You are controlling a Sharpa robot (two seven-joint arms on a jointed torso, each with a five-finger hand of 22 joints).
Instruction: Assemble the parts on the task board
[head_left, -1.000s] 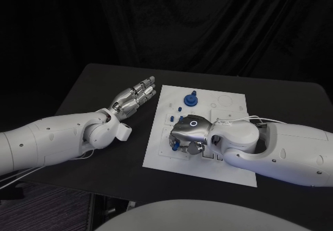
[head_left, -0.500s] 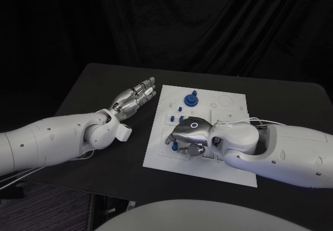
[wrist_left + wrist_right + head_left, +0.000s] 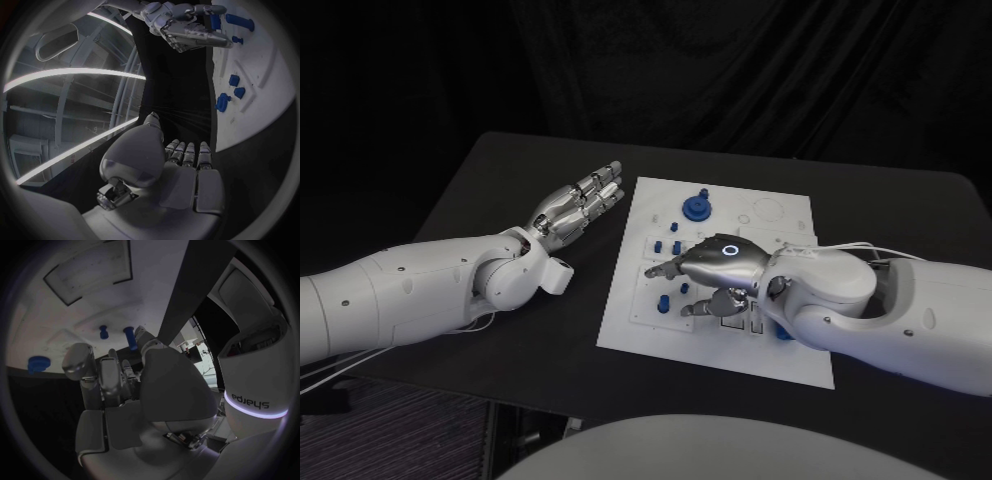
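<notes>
The white task board [image 3: 672, 340] lies mid-table. On it a round blue part [image 3: 694, 207] stands near the far edge, with small blue pegs [image 3: 672, 228] just in front. A blue part [image 3: 665, 298] lies on the board's left side, below my right hand [image 3: 711, 272]. That hand hovers over the board, its fingers pointing left and its thumb apart from them, with nothing held. My left hand [image 3: 577, 204] is flat with fingers stretched out beside the board's left edge. In the right wrist view two blue pegs [image 3: 130, 337] stand beyond the fingers [image 3: 112, 375].
The black table [image 3: 502, 180] stretches left of the board under my left arm. The left wrist view has the board [image 3: 262, 100] with several blue parts [image 3: 223, 101] and my right hand [image 3: 184, 27] above them. Square recesses [image 3: 87, 270] mark the board's near part.
My right hand has opened and drawn back to the right off the blue part it was pinching; the part stays on the board. The left hand has not moved.
</notes>
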